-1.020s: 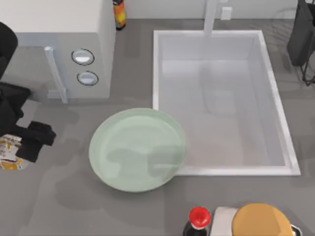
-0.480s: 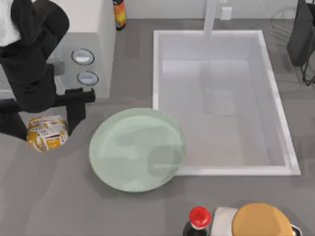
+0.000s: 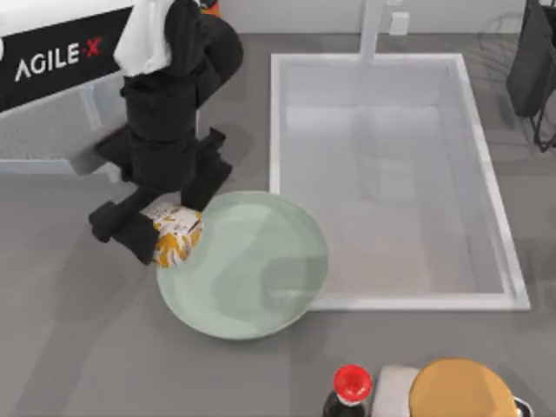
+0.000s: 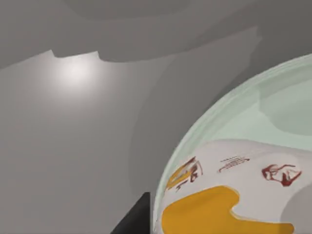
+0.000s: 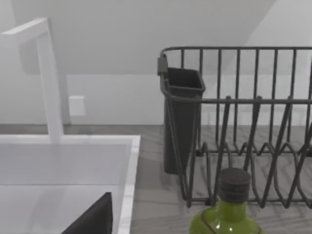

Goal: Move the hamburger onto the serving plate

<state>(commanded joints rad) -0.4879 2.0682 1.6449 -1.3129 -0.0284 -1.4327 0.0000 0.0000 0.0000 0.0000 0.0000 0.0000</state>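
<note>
The hamburger, a small lump in white paper with orange print, hangs over the left rim of the serving plate. My left gripper is shut on it, with a black finger on either side. In the left wrist view the hamburger sits close up above the serving plate's pale green rim, and a dark fingertip shows beside it. A dark part of my right gripper's finger shows in the right wrist view, near the sink.
A white sink with a faucet lies right of the plate. A red-capped bottle and a tan dome stand at the front right. A dark dish rack and a green bottle stand beyond the sink.
My left arm has carried the hamburger rightward from the table's left edge to the plate's left rim. The plate has not moved.
</note>
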